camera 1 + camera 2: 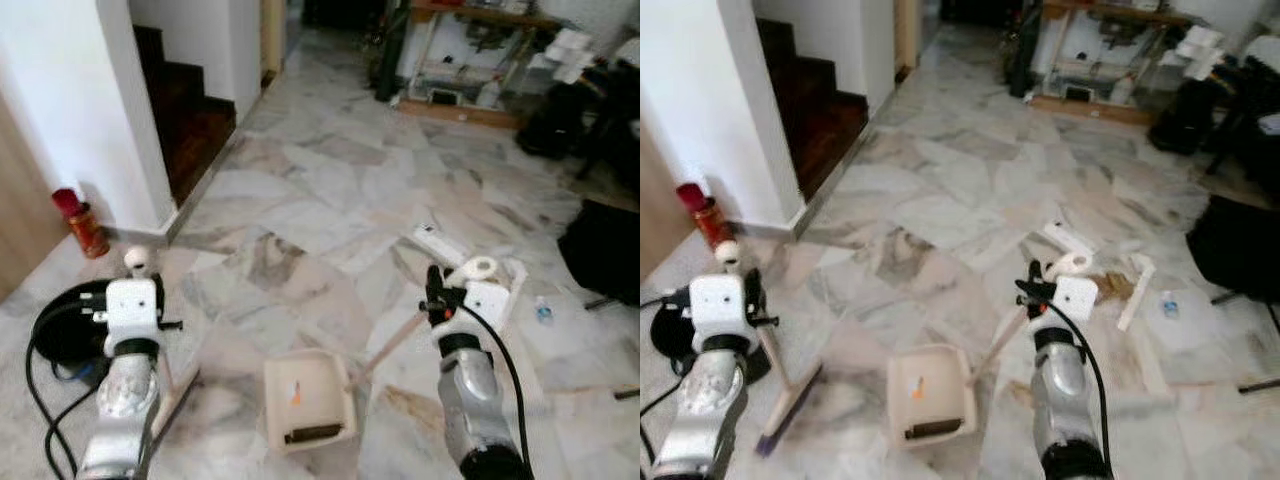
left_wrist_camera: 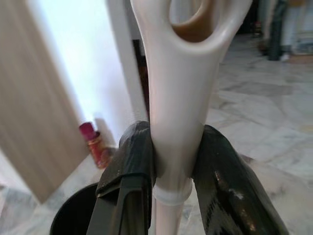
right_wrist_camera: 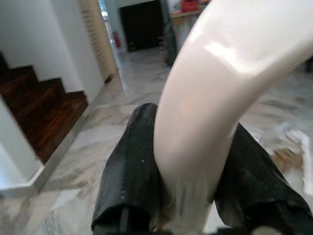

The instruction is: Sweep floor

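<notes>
The marble floor (image 1: 330,190) is the biggest thing here, wide and pale with grey and brown streaks, and it runs back to dark wooden stairs (image 1: 185,110) beside a white wall (image 1: 70,110). Bits of litter lie on the floor to the robot's right: a white strip (image 1: 1137,277), a small white box (image 1: 1068,237) and some brown scraps (image 1: 1118,287). A round black thing with a cable (image 1: 62,325) sits near the left arm, and a small red can (image 1: 82,223) stands by the wall. Between the 2 arms the cream dustpan (image 1: 308,398) rests flat on the floor with an orange crumb and a dark bit inside, and its long handle (image 1: 998,343) slants up to the right gripper (image 3: 188,161), whose 2 black fingers are squeezed tight on the handle's white top. The left gripper (image 2: 173,161) is also clamped, its fingers pinching the pale broom handle (image 2: 181,88) just under the hanging loop. The broom (image 1: 785,385) leans down to the floor by the left arm, with its bristles touching the floor a little way left of the dustpan. It looks like the sweeping is partly done, since the pan holds only a little and the litter on the right is not yet gathered. Next, the robot likely needs to turn toward that litter, set the broom behind it, and push it into the dustpan while keeping the pan's lip flat on the floor.
</notes>
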Tool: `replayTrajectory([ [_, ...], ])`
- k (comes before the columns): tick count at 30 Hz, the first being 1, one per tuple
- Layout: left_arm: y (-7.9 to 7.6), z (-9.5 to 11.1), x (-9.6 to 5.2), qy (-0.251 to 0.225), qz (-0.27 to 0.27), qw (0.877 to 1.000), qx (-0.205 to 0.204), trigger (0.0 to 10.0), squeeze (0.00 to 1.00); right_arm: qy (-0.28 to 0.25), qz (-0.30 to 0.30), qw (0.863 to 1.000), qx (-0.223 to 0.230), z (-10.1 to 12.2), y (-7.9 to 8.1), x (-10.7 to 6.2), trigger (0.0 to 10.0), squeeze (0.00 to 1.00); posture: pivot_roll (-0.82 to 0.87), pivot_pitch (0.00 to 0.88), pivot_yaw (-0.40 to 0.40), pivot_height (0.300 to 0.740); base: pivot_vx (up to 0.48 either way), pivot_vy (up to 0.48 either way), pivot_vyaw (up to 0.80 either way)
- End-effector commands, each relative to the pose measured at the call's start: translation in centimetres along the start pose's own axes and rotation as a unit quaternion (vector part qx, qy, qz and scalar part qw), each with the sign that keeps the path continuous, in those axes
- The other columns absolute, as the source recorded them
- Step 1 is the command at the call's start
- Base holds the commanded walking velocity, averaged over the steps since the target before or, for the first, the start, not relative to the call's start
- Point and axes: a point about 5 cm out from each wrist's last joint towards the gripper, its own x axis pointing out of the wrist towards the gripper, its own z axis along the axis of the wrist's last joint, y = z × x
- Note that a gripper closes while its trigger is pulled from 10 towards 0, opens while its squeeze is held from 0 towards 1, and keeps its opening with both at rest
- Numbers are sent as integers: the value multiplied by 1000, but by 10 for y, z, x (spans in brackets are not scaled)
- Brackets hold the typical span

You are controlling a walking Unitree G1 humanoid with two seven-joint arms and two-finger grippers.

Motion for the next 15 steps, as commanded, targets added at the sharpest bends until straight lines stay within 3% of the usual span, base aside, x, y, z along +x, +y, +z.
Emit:
replayTrajectory([
  [1, -1, 15, 3, -32, 0, 1000, 0, 10000, 0, -26, -5, 1000, -4, 11, -4, 4, 10000, 0, 198, 0, -65, 740, 0, 296, 0],
  [15, -1, 16, 3, -33, 0, 999, 0, 10000, 0, -25, -5, 1000, -1, 10, -3, 4, 10000, 0, 204, 0, -63, 740, 0, 278, 0],
])
